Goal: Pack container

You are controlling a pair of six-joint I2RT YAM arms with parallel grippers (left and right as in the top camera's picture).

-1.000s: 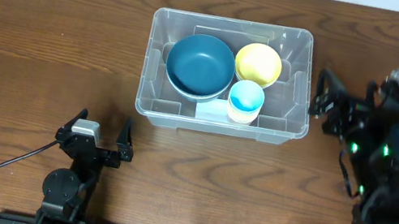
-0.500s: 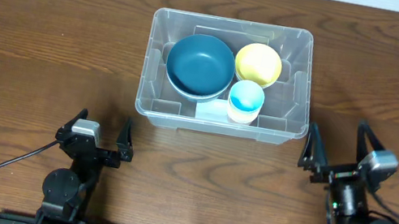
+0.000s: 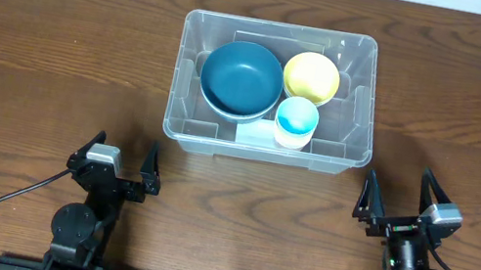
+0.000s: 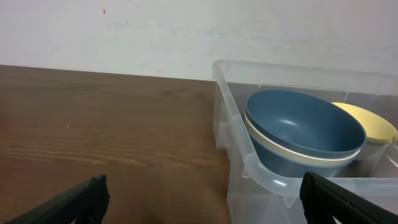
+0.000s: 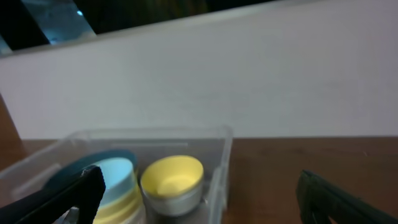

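The clear plastic container [image 3: 355,106] sits at the table's middle back. Inside it are a dark blue bowl [image 3: 242,78], a yellow bowl [image 3: 310,76] and a light blue cup [image 3: 297,119] stacked on other cups. My left gripper [image 3: 124,156] is open and empty near the front edge, left of the container. My right gripper [image 3: 397,193] is open and empty near the front edge, right of the container. The left wrist view shows the container's corner [image 4: 230,106] and the blue bowl [image 4: 305,127]. The right wrist view shows the container [image 5: 217,162], the yellow bowl [image 5: 172,177] and the blue cup [image 5: 115,174].
The brown wooden table [image 3: 58,43] stretches around the container. A black cable [image 3: 0,202] runs from the left gripper. A white wall [image 4: 186,31] stands behind the table.
My right arm has drawn back from beside the container's right wall to the front edge of the table, gripper still open. The left arm has not moved.
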